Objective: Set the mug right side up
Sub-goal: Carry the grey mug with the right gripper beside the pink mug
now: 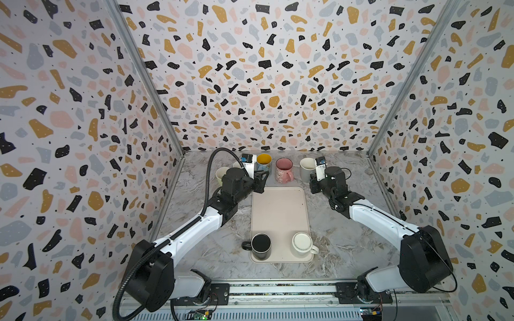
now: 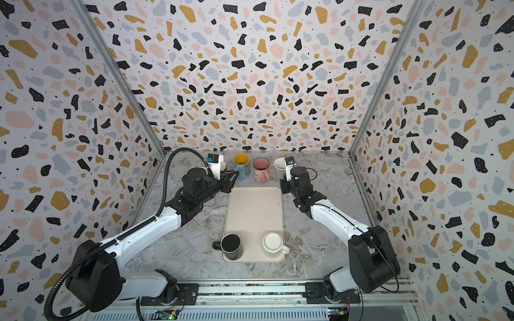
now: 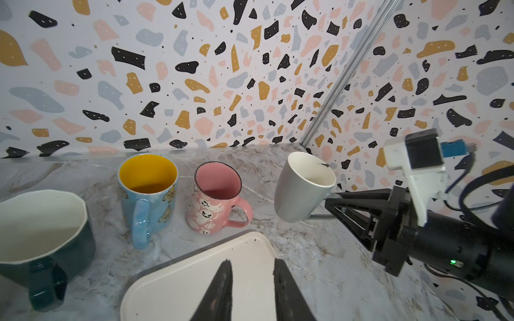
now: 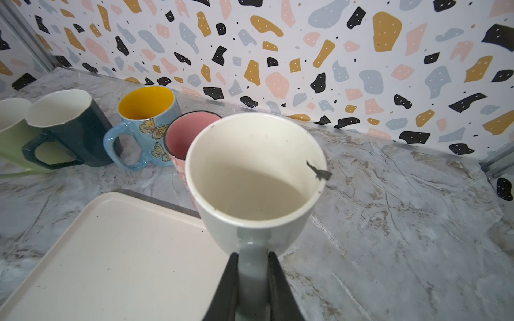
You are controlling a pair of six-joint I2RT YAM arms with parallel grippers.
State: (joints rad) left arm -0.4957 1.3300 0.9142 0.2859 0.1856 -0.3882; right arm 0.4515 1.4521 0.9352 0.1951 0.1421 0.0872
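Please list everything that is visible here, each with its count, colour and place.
tray: one, cream, table middle
black mug: one, black, tray's near left corner
white mug: one, white, base up, tray's near right corner
light green mug: one, green, back row's left end
dark green mug: one, white inside, next
blue mug: one, yellow inside, next
pink mug: one, pink, next
pale mug: one, greyish white, held by handle
table: one, grey marble
left gripper: black, open, empty
right gripper: black, gripping pale mug's handle
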